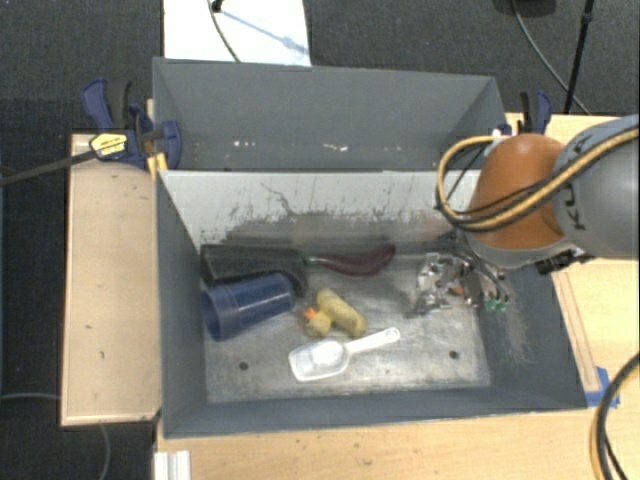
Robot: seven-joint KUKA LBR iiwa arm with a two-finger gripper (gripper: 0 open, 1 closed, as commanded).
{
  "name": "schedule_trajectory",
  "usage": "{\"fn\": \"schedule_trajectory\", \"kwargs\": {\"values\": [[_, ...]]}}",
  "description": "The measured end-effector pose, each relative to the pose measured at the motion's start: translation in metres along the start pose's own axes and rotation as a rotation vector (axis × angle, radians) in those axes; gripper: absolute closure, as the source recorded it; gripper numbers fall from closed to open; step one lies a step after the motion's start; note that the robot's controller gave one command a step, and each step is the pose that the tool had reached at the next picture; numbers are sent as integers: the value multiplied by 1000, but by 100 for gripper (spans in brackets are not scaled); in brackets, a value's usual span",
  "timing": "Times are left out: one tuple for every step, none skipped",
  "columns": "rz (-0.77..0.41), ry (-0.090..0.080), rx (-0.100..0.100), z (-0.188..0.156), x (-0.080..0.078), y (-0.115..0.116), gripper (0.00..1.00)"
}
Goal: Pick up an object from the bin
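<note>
1. The gripper (443,288) is down inside the bin (330,118), low over the bare floor in its right part. The arm with its orange cover (515,193) reaches in over the right wall.
2. Gripper state: cannot tell how far open it is, as the metal parts blur together. No object is visible in it, so I count it as holding nothing.
3. Nothing lies under the gripper, only bare scuffed floor, and it touches no object.
4. Nearest things:
   - a white scoop (335,354) at front centre, with its handle end pointing toward the gripper but apart from it;
   - a dark maroon long curved thing (352,261) by the back wall, left of the gripper.
5. Farther left:
   - a yellow toy (338,313) mid-floor, just behind the scoop's bowl;
   - a blue cup (248,304) on its side;
   - a black thing (250,261) behind the cup, against the back-left slope.
6. Progress, as a judgement: early. The arm is lowered into the bin, but no object is grasped or lifted, and all five lie on the floor.
7. Left to do: get onto one object, close on it and lift it out. The target cannot be told, though the scoop handle or the maroon thing are closest.
</note>
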State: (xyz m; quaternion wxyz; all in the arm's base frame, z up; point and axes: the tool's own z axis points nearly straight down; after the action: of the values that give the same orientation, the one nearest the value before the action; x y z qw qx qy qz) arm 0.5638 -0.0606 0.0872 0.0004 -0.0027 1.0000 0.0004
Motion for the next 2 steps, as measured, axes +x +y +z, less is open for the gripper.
{"fn": "schedule_trajectory", "kwargs": {"values": [[-23, 1, 0, -39, 25, -20, 100], [-45, -6, 2, -38, 13, -38, 100]]}}
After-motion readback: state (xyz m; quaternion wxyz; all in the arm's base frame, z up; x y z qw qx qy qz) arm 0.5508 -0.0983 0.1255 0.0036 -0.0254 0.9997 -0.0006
